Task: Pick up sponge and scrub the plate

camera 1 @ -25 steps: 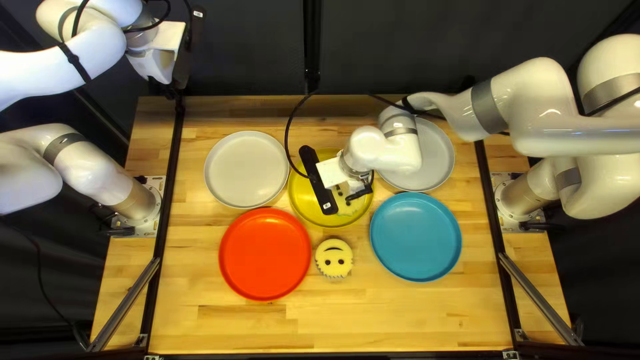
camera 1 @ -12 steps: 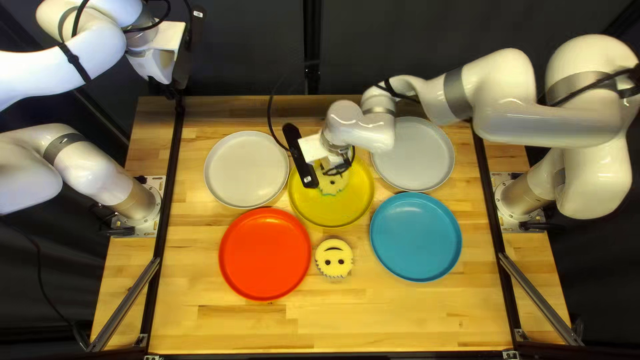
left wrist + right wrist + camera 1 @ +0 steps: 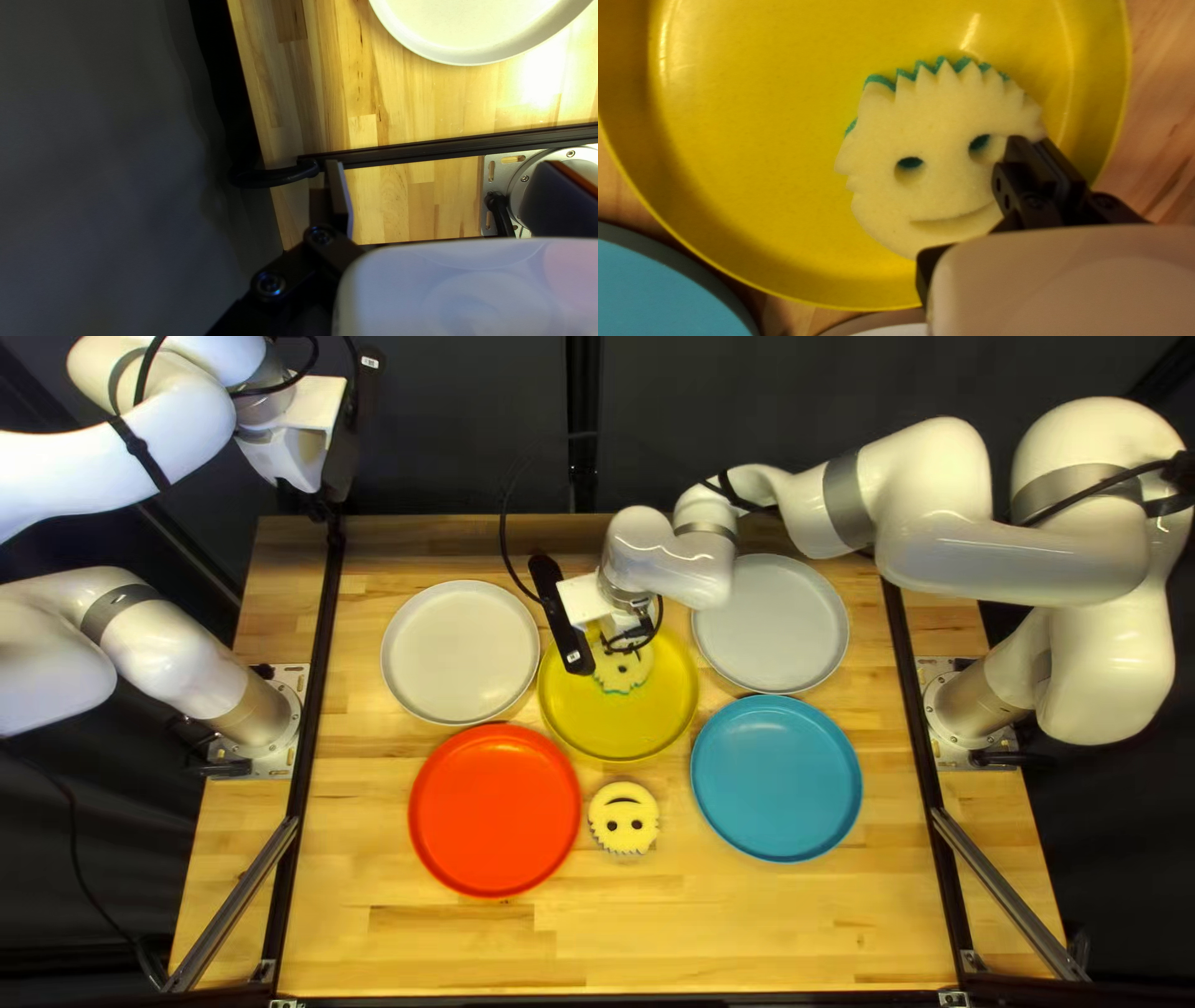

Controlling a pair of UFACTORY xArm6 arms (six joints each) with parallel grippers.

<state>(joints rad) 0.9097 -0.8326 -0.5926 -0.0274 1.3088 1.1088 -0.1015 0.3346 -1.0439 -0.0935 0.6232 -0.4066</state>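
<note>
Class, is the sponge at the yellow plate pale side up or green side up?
Pale side up. In the right wrist view the sponge shows its pale face, green only at its jagged edge and eye holes.

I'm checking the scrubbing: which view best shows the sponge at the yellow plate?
Right wrist view: the sponge shows its smile and eyes. Top left view: my right arm partly hides it. Left wrist view: absent.

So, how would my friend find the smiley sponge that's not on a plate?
On the wooden table, find the red plate and the blue plate. Between them sits a round, pale yellow sponge with two eyes, a mouth and a zigzag edge. It lies on bare wood, while the other smiley sponge is on the yellow plate.
</note>
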